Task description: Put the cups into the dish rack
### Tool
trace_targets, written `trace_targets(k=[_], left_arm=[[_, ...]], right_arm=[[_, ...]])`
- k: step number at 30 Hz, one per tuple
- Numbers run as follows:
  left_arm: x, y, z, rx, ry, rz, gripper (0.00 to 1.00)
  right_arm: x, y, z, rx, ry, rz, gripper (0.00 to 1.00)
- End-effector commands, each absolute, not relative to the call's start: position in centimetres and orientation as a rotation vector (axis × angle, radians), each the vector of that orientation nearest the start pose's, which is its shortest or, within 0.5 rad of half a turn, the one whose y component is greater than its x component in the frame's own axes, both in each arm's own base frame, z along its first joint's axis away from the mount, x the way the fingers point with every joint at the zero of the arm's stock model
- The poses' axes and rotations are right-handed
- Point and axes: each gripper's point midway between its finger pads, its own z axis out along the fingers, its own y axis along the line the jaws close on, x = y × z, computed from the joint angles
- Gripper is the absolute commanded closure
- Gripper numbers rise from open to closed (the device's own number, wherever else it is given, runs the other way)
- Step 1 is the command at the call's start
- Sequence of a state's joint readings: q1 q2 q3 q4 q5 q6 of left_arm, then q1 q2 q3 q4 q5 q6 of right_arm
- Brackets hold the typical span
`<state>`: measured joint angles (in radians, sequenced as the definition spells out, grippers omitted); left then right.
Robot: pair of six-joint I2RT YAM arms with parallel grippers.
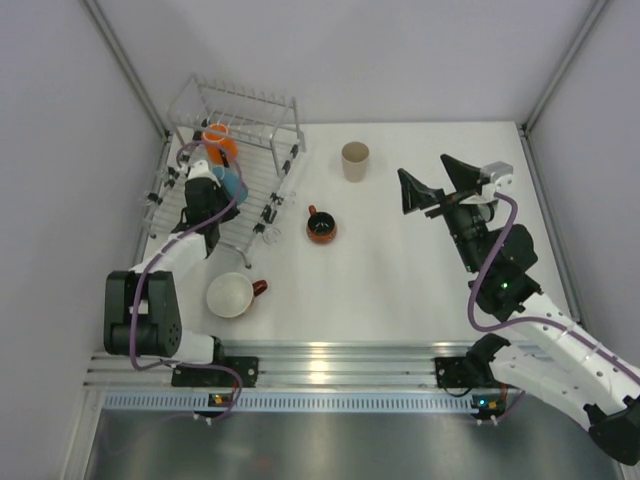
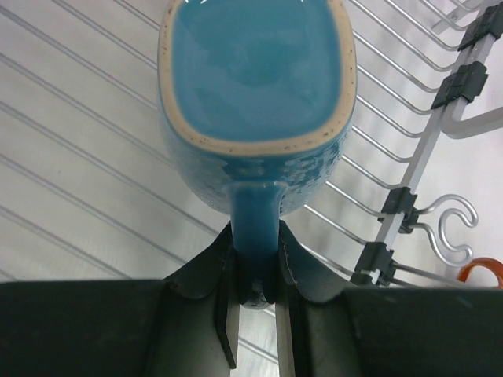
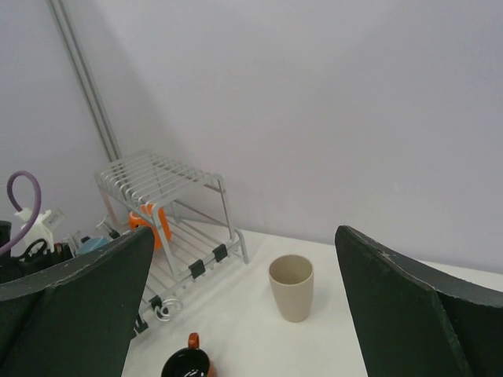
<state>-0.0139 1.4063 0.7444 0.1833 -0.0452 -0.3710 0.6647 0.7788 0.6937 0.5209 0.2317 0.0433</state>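
**Left gripper clamped on the light blue mug's handle, over the dish rack**

Left gripper (image 2: 255, 271) has its two fingers pressed against either side of the handle of the light blue mug (image 2: 255, 71). The left wrist view shows this grip close up, with the mug's underside facing the camera and the wires of the dish rack (image 2: 94, 157) running behind it. Whether the mug rests on those wires cannot be told.

The top view hides the grip under the arm but places the mug over the rack's lower tier, just beside the orange mug (image 1: 220, 140), which sits in the rack under the raised shelf.

Three cups stand on the counter (image 1: 400, 290). The wide white red-handled cup (image 1: 231, 295) is near the rack's front end, seen from the top only. The small dark red-handled mug (image 1: 320, 228) is to the rack's right, and the beige tumbler (image 1: 355, 161) is farther back.

Right gripper (image 1: 437, 183) hangs over the counter with its fingers spread wide and nothing between them. Its wrist view frames the tumbler between those fingers.
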Motion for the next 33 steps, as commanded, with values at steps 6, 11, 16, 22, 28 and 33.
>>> trace_targets(k=[6, 11, 16, 22, 28, 33], left_arm=[[46.6, -1.1, 16.7, -0.279, 1.845, -0.183, 0.88], [47.5, -1.4, 16.5, -0.238, 1.856, -0.18, 0.82], [47.9, -1.3, 16.3, -0.231, 1.859, -0.174, 0.76], [48.9, -2.5, 16.6, -0.176, 1.855, -0.228, 0.68], [49.3, -2.6, 16.6, -0.164, 1.856, -0.214, 0.61], [49.1, -2.1, 16.3, -0.192, 1.86, -0.192, 0.59]], right_arm=[[27.1, 16.2, 41.4, -0.151, 1.121, 0.482, 0.01], [26.9, 16.1, 41.3, -0.153, 1.12, 0.479, 0.01], [26.9, 16.0, 41.2, -0.15, 1.123, 0.476, 0.0], [26.9, 15.9, 41.2, -0.148, 1.122, 0.472, 0.01], [26.9, 15.7, 40.8, -0.146, 1.13, 0.465, 0.01], [26.8, 15.5, 40.9, -0.139, 1.125, 0.462, 0.01]])
